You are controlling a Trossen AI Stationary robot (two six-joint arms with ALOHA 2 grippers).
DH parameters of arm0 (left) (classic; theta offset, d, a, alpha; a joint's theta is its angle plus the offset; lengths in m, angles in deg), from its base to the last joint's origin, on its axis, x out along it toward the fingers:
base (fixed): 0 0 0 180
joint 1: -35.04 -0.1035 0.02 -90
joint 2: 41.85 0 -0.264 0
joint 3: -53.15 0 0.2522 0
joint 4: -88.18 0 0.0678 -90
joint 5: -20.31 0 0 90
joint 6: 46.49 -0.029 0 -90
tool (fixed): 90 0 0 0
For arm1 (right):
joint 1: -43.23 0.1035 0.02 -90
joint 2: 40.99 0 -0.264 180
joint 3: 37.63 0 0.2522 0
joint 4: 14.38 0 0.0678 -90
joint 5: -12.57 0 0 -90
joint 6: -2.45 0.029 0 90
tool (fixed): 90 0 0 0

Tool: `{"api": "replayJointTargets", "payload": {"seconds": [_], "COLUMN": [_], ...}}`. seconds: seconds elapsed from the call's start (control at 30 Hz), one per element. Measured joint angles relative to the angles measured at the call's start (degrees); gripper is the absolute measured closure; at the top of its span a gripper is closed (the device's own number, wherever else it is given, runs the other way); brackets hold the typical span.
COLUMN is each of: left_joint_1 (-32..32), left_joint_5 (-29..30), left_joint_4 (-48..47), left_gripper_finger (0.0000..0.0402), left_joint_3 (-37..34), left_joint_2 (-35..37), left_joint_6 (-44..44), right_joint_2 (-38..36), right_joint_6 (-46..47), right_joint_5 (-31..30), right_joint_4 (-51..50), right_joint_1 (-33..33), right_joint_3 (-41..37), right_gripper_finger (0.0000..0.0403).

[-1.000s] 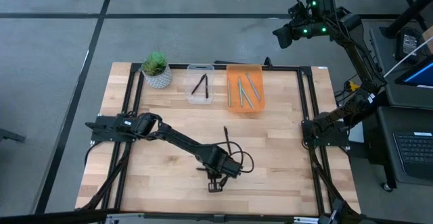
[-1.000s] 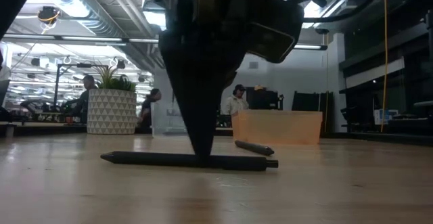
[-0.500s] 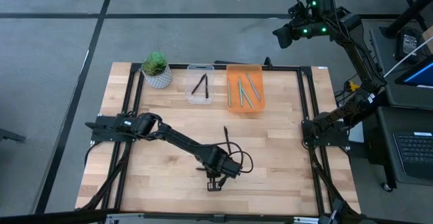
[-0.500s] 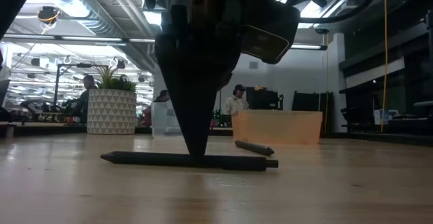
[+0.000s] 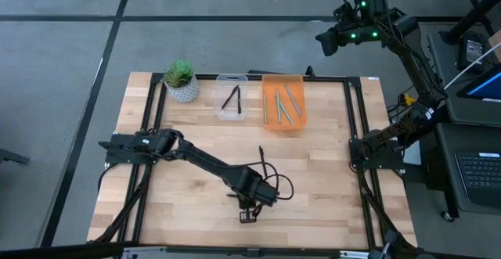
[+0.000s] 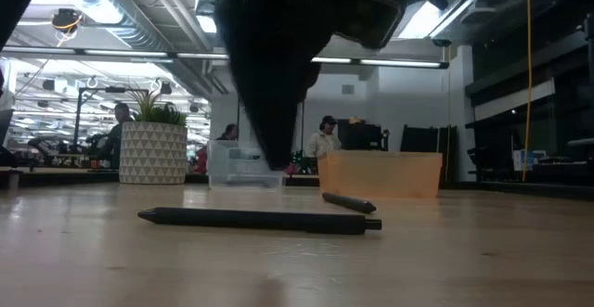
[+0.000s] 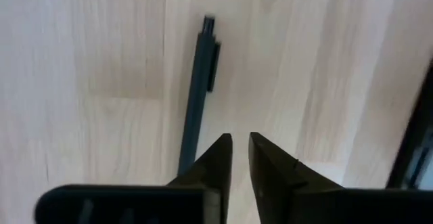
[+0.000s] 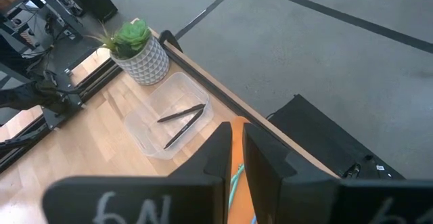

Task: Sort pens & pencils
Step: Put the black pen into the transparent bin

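Note:
A black pen lies flat on the wooden table near its near edge; the left wrist view shows this pen right beside my fingers. My left gripper hangs a little above it, shut and empty. A second black pen lies farther back. Two black pens rest in the clear bin. Several teal-green ones lie in the orange bin. My right gripper is shut and raised beyond the table's far right corner.
A potted plant stands at the far left, next to the clear bin. A black frame runs around the table top. Bare wood lies left and right of my left gripper. People and desks show in the room behind.
My left gripper has risen straight up from the table. Its fingertips stood on the near black pen a second ago and now hang clear above it. The pen has stayed where it lay.

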Motion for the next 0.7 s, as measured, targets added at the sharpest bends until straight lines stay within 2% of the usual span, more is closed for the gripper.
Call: {"api": "replayJointTargets", "payload": {"seconds": [0.23,0.7], "left_joint_1": [-0.04,0.09], "left_joint_5": [2.39,4.93], "left_joint_4": [0.36,0.47], "left_gripper_finger": [0.0331,0.0329], "left_joint_3": [-0.02,-0.23], "left_joint_2": [0.28,0.26], "left_joint_6": [-0.94,-4.41], "right_joint_2": [0.0,0.0], "right_joint_6": [0.56,0.39], "right_joint_5": [1.92,3.1], "right_joint_4": [-0.02,-0.07], "right_joint_1": [0.02,0.13], "right_joint_3": [0.02,0.02], "right_gripper_finger": [0.0363,0.0363]}}
